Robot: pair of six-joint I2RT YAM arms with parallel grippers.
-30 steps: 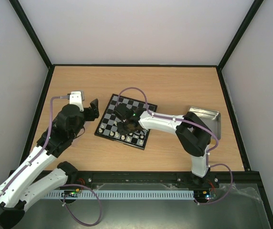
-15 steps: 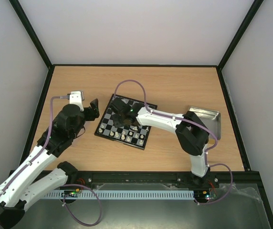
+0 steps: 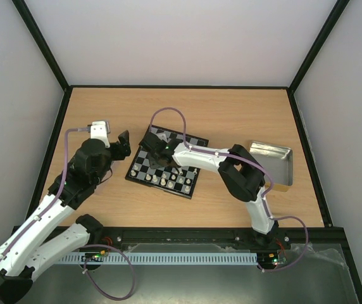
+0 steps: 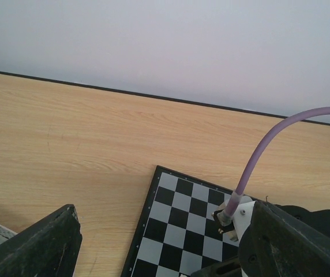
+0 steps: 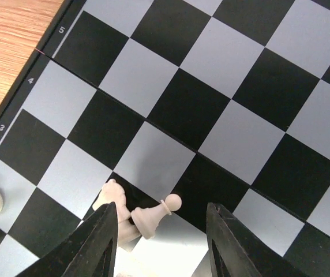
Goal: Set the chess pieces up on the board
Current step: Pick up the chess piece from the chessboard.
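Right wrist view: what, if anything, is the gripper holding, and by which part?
Nothing: the right gripper is open, with a tilted cream-white pawn lying unclamped between its jaws.

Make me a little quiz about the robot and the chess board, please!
1. True or false: the left gripper holds a chess piece.
2. The pawn lying between the fingers of the right gripper is: A black, B cream-white, C red?
3. Fill in: the silver tray sits on the ____ arm's side of the board.
Key: 1 false; 2 B; 3 right.
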